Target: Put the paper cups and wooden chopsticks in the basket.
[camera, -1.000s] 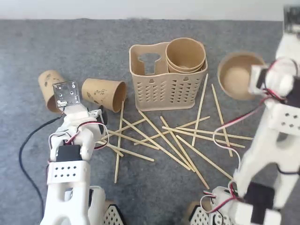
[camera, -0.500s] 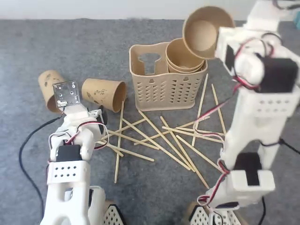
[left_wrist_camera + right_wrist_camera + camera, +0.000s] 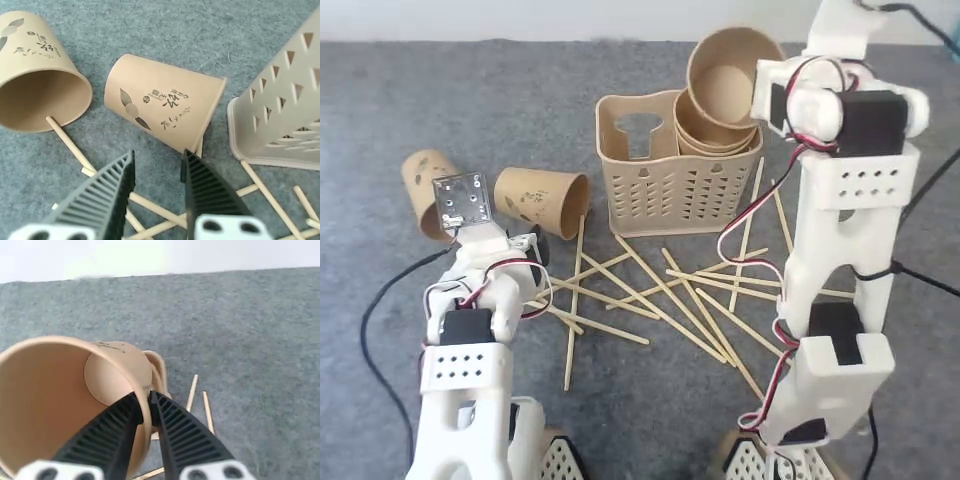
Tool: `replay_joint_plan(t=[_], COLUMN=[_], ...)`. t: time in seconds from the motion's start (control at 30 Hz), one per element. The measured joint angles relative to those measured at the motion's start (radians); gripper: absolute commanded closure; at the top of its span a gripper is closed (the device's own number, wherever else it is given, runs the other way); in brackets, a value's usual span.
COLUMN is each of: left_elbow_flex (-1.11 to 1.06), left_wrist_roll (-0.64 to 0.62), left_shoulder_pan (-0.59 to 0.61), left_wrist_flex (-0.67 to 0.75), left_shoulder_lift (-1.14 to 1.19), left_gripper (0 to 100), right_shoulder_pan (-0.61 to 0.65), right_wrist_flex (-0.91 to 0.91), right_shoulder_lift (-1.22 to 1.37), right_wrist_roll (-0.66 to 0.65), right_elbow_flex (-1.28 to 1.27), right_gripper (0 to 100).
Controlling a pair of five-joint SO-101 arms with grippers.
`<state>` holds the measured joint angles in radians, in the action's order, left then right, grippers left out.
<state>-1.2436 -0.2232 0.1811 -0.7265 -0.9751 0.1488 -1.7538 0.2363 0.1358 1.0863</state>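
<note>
Right pincer [image 3: 144,397], clamped on a paper cup [image 3: 725,72], holds it above the stacked cups [image 3: 705,135] in the basket [image 3: 665,190] — two cups [image 3: 542,200] and the chopsticks [image 3: 670,297] lie on the counter [image 3: 650,420], left pincer [image 3: 158,156] apart near them.

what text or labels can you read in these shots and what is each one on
On the cup by the basket: dark script beside a leaf mark, too small and stylised to read.
On the other lying cup: the same kind of script, also unreadable.
On the held cup in the right end effector: a dark trace on its side, unreadable.
On the basket and chopsticks: no print seen.
</note>
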Motion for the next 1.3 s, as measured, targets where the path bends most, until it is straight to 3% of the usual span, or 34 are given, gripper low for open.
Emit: replay_joint_plan(t=[0.47,0.73,1.07,1.2,1.3], left_elbow_flex=[0.000,0.000,0.000,0.000,0.000], left_wrist_roll=[0.000,0.000,0.000,0.000,0.000], left_shoulder_pan=[0.000,0.000,0.000,0.028,0.041], left_wrist_flex=[0.000,0.000,0.000,0.000,0.000], left_shoulder_lift=[0.000,0.000,0.000,0.000,0.000], left_gripper=[86,86,86,86,86], right_shoulder_pan=[0.040,0.035,-0.014,-0.054,-0.055], right_wrist_flex=[-0.002,0.003,-0.005,-0.005,-0.005], right_shoulder_lift=[0.012,0.012,-0.064,-0.250,-0.407], right_wrist_roll=[0.000,0.000,-0.002,-0.051,-0.112], right_elbow_flex=[-0.043,-0.077,-0.031,-0.192,-0.388], right_gripper=[97.6,76.4,87.1,95.4,96.4])
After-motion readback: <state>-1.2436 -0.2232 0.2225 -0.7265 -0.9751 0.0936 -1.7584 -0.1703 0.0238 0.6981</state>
